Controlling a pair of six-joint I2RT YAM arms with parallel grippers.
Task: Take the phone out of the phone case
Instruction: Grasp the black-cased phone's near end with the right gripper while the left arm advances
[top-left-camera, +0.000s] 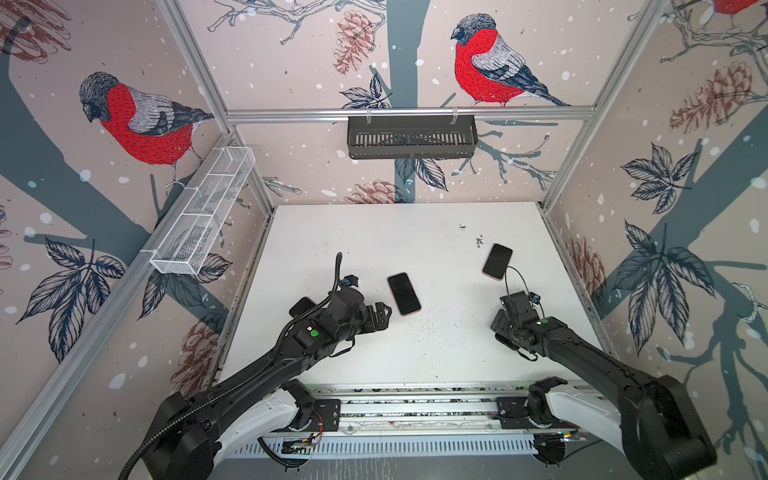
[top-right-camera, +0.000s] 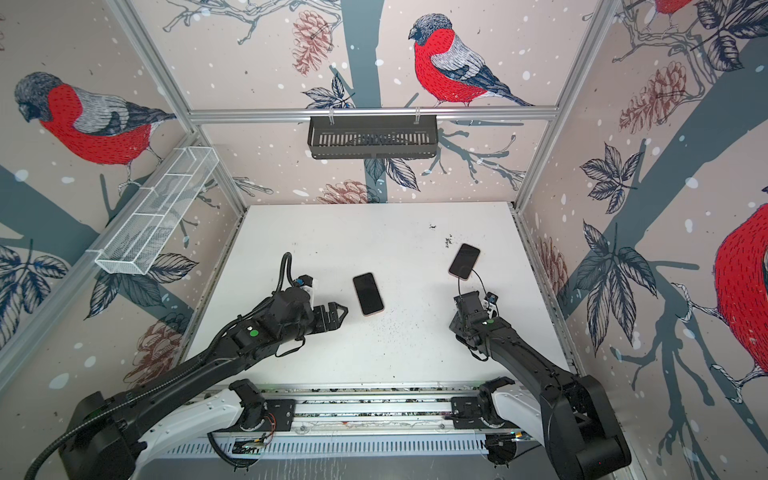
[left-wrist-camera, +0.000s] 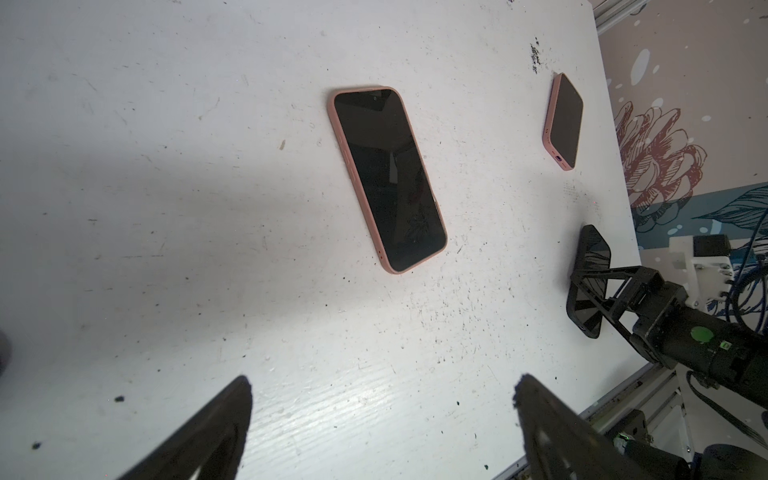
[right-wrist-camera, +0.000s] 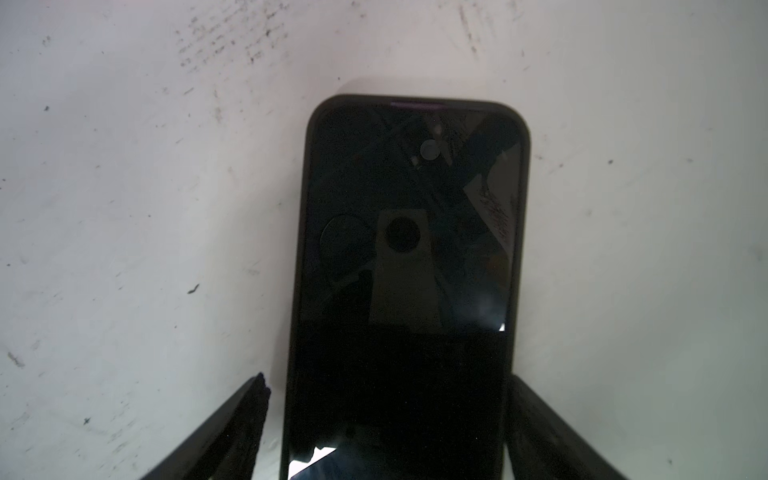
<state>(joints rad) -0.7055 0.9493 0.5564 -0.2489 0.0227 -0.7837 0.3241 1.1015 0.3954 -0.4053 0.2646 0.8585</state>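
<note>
The right end effector (right-wrist-camera: 386, 386) straddles one end of a dark-cased phone (right-wrist-camera: 411, 249) that lies flat on the white worktop (top-left-camera: 374, 241). Its jaws stand apart, with one finger (right-wrist-camera: 249, 399) clear of the case edge. The left end effector (left-wrist-camera: 382, 386) hovers wide open near a pink-cased phone (left-wrist-camera: 388, 178). A second pink-cased phone (left-wrist-camera: 564, 120) lies farther off.
</note>
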